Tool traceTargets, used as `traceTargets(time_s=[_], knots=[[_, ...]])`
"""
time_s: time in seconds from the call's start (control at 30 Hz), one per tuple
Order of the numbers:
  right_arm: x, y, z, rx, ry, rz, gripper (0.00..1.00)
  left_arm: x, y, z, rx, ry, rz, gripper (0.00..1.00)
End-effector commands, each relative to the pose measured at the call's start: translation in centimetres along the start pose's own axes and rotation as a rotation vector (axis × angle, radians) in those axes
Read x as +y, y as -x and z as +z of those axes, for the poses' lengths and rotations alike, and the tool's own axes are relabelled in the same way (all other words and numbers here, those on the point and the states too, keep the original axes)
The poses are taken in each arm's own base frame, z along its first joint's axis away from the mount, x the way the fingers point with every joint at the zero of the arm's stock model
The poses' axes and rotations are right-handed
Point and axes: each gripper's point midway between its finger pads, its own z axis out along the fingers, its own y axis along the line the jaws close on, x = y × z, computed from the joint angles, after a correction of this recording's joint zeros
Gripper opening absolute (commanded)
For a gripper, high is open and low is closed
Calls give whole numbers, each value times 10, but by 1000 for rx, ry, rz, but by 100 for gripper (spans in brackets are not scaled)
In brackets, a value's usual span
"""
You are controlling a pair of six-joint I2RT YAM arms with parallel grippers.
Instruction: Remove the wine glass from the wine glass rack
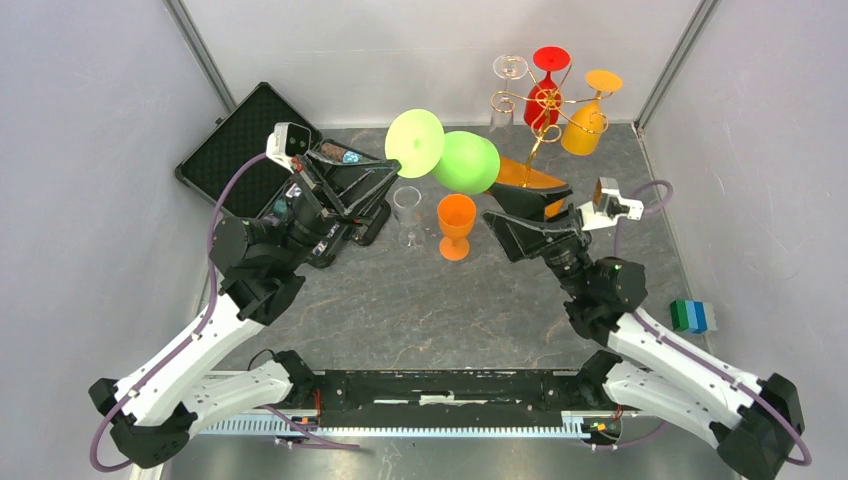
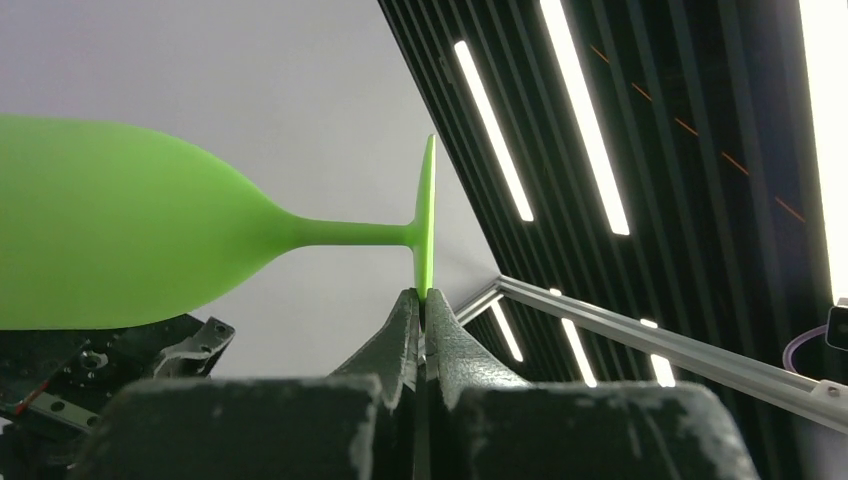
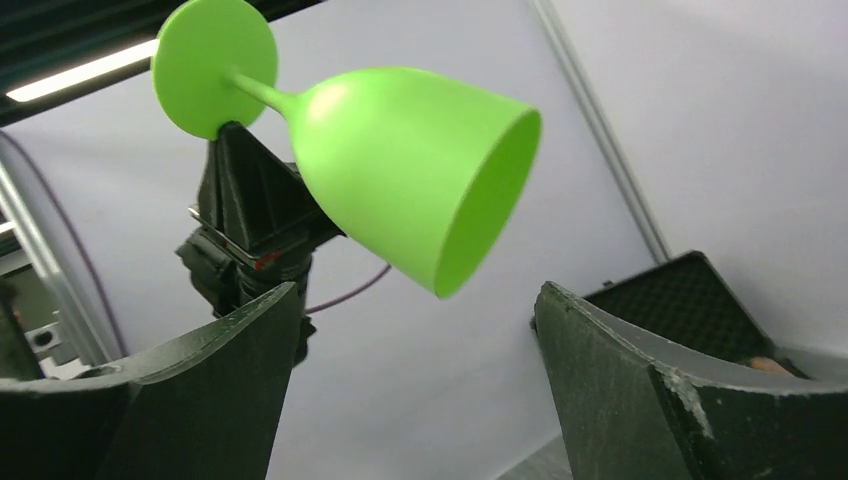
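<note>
A green wine glass [image 1: 466,161] hangs in the air on its side, clear of the wine glass rack [image 1: 535,112]. My left gripper [image 1: 398,166] is shut on the rim of its round foot [image 2: 427,215]; in the left wrist view the gripper [image 2: 425,294] pinches that thin edge. My right gripper [image 1: 497,206] stands wide open just right of and below the green bowl [image 3: 420,170], its gripper [image 3: 415,292] gap holding nothing. The gold wire rack on its orange-brown base [image 1: 528,176] still carries a red glass [image 1: 545,95], a yellow glass [image 1: 587,122] and a clear glass [image 1: 508,72].
An orange goblet [image 1: 456,225] and a clear glass [image 1: 407,212] stand upright on the grey table below the held glass. An open black case [image 1: 235,150] lies at the back left. Blue and green blocks [image 1: 693,315] sit at the right edge.
</note>
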Motion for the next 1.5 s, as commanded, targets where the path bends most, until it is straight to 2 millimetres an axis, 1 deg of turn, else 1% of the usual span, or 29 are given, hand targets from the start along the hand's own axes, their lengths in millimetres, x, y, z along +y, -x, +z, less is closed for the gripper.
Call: traceTargets(time_s=[0.0, 0.1, 0.2, 0.33, 0.47, 0.53, 0.6, 0.63, 0.73, 0.77, 0.8, 0.83, 0.9, 0.93, 1.0, 1.03, 1.1, 1.13, 1.17, 1.2, 1.27, 1.3, 1.33, 1.37, 1.47], knots=[[54, 35, 20, -99, 236, -5, 91, -31, -8, -1, 55, -92, -58, 2], [63, 38, 29, -107, 287, -3, 90, -32, -8, -1, 55, -98, -63, 2], [75, 39, 32, -108, 356, -7, 84, -29, -8, 0, 58, -91, -75, 2], [85, 41, 30, -122, 418, -1, 64, -28, -8, 0, 55, -96, -62, 2], [87, 44, 23, -160, 443, 19, 49, -30, -6, -1, 43, -98, -43, 2], [88, 46, 24, -169, 449, 22, 41, -29, -6, 0, 41, -97, -42, 2], [90, 47, 24, -177, 459, 23, 31, -28, -6, 1, 45, -95, -41, 4], [90, 48, 24, -178, 462, 22, 27, -27, -6, 2, 44, -94, -38, 7], [89, 48, 26, -181, 457, 12, 10, -24, -5, 2, 38, -87, -15, 28], [88, 48, 26, -179, 449, 5, 4, -23, -5, 2, 33, -82, -4, 39], [87, 48, 26, -178, 439, -5, 0, -22, -4, 1, 27, -78, 11, 48], [85, 48, 27, -174, 421, -17, 0, -21, -3, 1, 19, -72, 33, 57], [77, 48, 29, -163, 368, -48, 0, -17, 1, -1, -4, -51, 84, 69], [70, 47, 30, -151, 324, -74, 0, -14, 3, -3, -20, -35, 128, 75], [55, 44, 32, -111, 227, -129, 0, -5, 9, -8, -48, 11, 236, 84], [44, 40, 33, -76, 163, -169, 0, 1, 12, -12, -62, 45, 304, 88], [24, 40, 31, -19, 32, -244, 0, 15, 20, -20, -82, 115, 441, 92], [10, 34, 28, 36, -38, -290, 0, 24, 26, -25, -97, 161, 518, 94], [5, 37, 26, 65, -85, -334, 0, 32, 30, -30, -105, 205, 573, 96], [-7, 32, 21, 127, -141, -384, 0, 43, 39, -36, -125, 265, 643, 97], [-22, 26, 8, 234, -219, -468, 0, 64, 51, -48, -131, 371, 772, 99], [-33, 21, -1, 302, -261, -516, 0, 74, 57, -55, -132, 426, 837, 100], [-40, 19, -8, 358, -300, -561, 0, 90, 62, -63, -109, 503, 897, 100], [-50, 17, -20, 430, -355, -596, 0, 100, 68, -70, -107, 565, 941, 100], [-74, 26, -54, 583, -544, -692, 0, 124, 86, -94, -84, 749, 1063, 100]])
